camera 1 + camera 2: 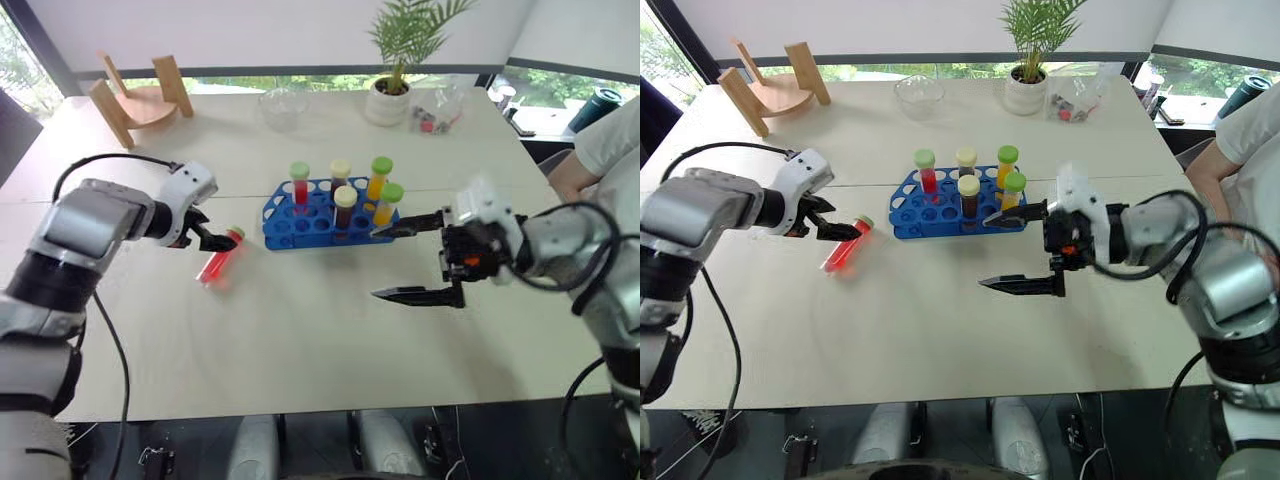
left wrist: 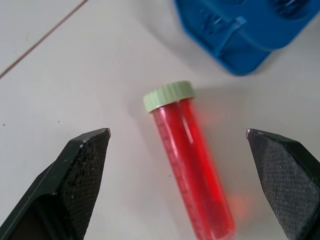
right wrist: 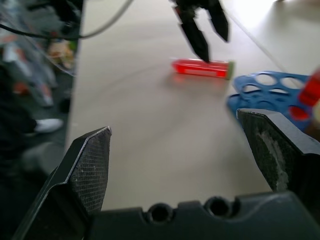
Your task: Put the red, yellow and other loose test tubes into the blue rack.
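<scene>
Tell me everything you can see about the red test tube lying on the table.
The red test tube is a clear plastic tube filled with bright red liquid, closed by a ribbed pale green screw cap. Faint graduation marks run along its side. It lies flat on the pale table, apart from the blue rack, its cap end pointing toward the rack. The left end effector is open over it, one finger on either side, and nothing grips it.

tubes in rack [image 1: 330, 212]: 5 | loose tube on table [image 1: 220, 257]: 1 | racks: 1 | claws: 2 | bowl [image 1: 283, 106]: 1 | potted plant [image 1: 392, 92]: 1
</scene>
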### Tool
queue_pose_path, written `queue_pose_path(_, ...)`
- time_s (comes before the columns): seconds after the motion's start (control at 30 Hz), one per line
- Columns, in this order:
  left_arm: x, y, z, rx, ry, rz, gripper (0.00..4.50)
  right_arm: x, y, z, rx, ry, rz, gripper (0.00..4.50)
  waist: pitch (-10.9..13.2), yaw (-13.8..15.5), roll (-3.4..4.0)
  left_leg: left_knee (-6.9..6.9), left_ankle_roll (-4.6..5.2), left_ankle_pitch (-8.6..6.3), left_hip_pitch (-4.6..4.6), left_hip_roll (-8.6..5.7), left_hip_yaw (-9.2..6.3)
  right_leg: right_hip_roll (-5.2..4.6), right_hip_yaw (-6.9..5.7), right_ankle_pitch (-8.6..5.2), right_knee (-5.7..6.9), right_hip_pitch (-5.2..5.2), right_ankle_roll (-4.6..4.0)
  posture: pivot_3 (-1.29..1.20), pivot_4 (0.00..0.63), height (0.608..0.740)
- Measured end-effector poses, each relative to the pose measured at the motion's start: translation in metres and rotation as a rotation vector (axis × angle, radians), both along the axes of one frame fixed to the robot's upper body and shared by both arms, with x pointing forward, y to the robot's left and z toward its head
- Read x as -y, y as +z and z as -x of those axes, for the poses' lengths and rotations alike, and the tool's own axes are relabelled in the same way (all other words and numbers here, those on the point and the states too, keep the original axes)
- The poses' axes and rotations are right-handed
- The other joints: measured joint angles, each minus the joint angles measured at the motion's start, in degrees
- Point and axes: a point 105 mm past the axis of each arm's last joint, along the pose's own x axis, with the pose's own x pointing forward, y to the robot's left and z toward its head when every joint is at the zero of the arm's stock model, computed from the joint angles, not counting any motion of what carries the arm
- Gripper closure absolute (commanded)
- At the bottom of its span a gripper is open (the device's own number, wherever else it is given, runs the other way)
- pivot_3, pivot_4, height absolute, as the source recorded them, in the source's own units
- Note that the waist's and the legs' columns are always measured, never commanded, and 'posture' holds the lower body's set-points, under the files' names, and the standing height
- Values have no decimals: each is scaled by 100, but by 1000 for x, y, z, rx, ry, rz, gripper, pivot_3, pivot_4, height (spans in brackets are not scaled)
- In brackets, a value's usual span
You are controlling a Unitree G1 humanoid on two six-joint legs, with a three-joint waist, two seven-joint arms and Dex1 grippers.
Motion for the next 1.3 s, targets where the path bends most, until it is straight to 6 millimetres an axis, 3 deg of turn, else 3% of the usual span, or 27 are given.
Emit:
queue_pose_path(0.33, 9, -30, 6, -116, 34, 5, 0, 5, 12, -10, -48, 8, 21, 49, 11, -1, -11, 7, 10, -6, -7, -4, 12, -16, 0, 0, -3, -4, 5, 0, 150, 740)
queue_pose_path(0.43, 10, -33, 12, -112, 35, -7, 821, 5, 10, -13, -54, -4, 23, 0, 11, -8, -11, 9, 9, -6, -5, -5, 13, -18, 1, 0, 0, -2, 5, 0, 150, 740)
queue_pose_path(0.6, 9, -36, 23, -139, 58, -2, 3378, 7, 9, -17, -51, -22, 20, 0, 11, -11, -10, 8, 9, -6, -3, -5, 13, -18, 0, 0, 2, -2, 5, 0, 150, 740)
queue_pose_path(0.63, 9, -36, 25, -144, 61, 4, 3636, 6, 9, -17, -49, -22, 19, 0, 11, -11, -10, 9, 9, -6, -3, -5, 13, -18, 0, 0, 2, -2, 5, 0, 150, 740)
queue_pose_path(0.77, 8, -34, 31, -156, 86, 55, 3659, 9, 7, -20, -38, -45, 25, 0, 11, -12, -10, 9, 9, -6, -3, -5, 12, -18, 0, 0, 2, -2, 5, 0, 150, 740)
queue_pose_path(0.83, 12, -24, 28, -118, 94, 161, 3659, 11, 3, -22, -38, -69, 26, 0, 12, -3, -12, 10, 9, -6, -4, -4, 12, -18, -2, 0, 4, -2, 5, 0, 150, 740)
queue_pose_path(1.0, 28, 55, 24, 234, -91, 525, 3659, 17, -5, -26, -45, -141, 5, 0, 14, 25, -15, 12, 6, -4, -5, -6, 17, -31, -4, 0, 3, -2, 6, 0, 150, 740)
queue_pose_path(1.07, 38, 74, 26, 373, -151, 659, 3659, 17, -6, -28, -36, -168, -16, 0, 11, 43, -10, 15, 6, -4, 1, -6, 18, -34, -4, 1, 3, 5, 7, 0, 150, 740)
queue_pose_path(1.2, 68, 66, 25, 546, -182, 820, 3659, 9, -6, -28, -24, -186, -59, 0, 11, 130, -11, 26, 4, -3, 4, -7, 20, -32, -2, 5, 6, 11, 10, 0, 150, 740)
queue_pose_path(1.3, 78, 59, 21, 661, -171, 849, 3659, 7, -6, -28, -17, -199, -73, 0, 12, 159, -13, 29, 2, -2, 3, -9, 20, -33, -2, 7, 5, 12, 11, 0, 150, 740)
